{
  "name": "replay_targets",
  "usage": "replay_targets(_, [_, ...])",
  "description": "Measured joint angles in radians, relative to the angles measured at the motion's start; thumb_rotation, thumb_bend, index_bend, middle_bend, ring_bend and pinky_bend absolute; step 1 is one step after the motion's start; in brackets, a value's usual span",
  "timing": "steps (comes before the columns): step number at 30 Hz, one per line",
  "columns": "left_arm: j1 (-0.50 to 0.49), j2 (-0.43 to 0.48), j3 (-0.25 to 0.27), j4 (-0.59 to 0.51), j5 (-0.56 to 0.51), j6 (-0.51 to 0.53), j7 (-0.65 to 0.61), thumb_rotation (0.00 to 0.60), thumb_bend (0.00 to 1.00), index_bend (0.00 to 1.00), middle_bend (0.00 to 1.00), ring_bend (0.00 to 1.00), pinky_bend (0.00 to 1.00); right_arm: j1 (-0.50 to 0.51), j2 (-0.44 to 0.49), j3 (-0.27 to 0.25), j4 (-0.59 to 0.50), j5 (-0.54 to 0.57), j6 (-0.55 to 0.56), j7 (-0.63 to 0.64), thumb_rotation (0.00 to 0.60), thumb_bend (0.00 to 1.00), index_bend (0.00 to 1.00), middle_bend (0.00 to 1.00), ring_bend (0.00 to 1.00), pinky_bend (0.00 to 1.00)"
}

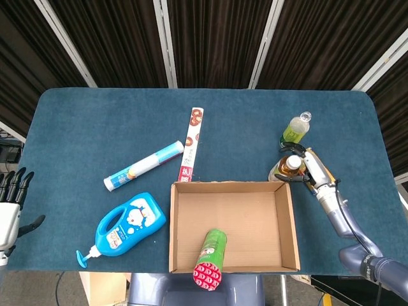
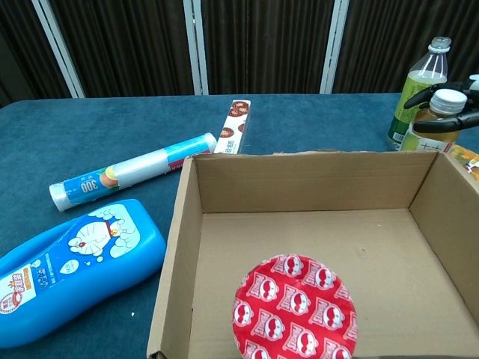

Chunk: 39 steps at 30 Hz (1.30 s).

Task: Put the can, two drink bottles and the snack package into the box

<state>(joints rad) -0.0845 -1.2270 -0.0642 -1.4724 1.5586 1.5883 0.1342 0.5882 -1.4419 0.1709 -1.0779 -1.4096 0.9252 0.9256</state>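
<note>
Presently, reading from the left edge, our left hand (image 1: 11, 207) sits idle off the table's (image 1: 83, 121) corner at about eight o'clock, fingers spread and holding nothing. Next come non-task items: a blue Doraemon pump bottle (image 1: 125, 225), a rolled bag pack (image 1: 144, 166) and a long slim carton (image 1: 190, 143), all lying flat on the blue cloth. The cardboard box (image 1: 174, 229) stands open at six o'clock; the green snack can (image 1: 211, 256) with its red patterned lid already lies inside against the near wall.

At three o'clock stand the two drink bottles: the amber tea bottle (image 2: 435, 118) just outside the box's far right corner, and the green tea bottle (image 2: 419, 84) behind it, close beside. Our right hand (image 1: 307, 169) has its fingers (image 2: 441, 123) ringed about the amber bottle's neck and cap; whether the grip has fully closed we cannot tell. The snack package (image 2: 468, 158) shows only as a sliver at the chest view's right edge.

We judge the grasp should settle lower on the shoulder, since a neck hold invites swing. Lift straight up, clear the box wall, avoid nudging the green bottle, then lower right of the can.
</note>
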Motion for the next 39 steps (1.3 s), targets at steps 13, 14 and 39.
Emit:
replay_targets(13, [0.0, 0.004, -0.001, 0.003, -0.001, 0.002, -0.011, 0.6, 0.09, 0.0, 0.0, 0.0, 0.05, -0.009, -0.065, -0.025, 0.083, -0.011, 0.015, 0.019, 0.6, 0.33, 0.63, 0.54, 0.5, 0.7])
replay_targets(14, [0.0, 0.004, 0.0, 0.003, -0.001, 0.003, -0.01, 0.6, 0.09, 0.0, 0.0, 0.0, 0.05, -0.01, -0.067, -0.023, 0.083, -0.008, 0.016, 0.013, 0.6, 0.35, 0.65, 0.56, 0.52, 0.73])
replay_targets(39, [0.013, 0.021, 0.009, -0.012, 0.038, 0.047, -0.044, 0.6, 0.09, 0.0, 0.0, 0.0, 0.05, 0.021, 0.146, 0.094, -0.417, 0.016, 0.114, -0.278, 0.6, 0.42, 0.72, 0.62, 0.59, 0.81])
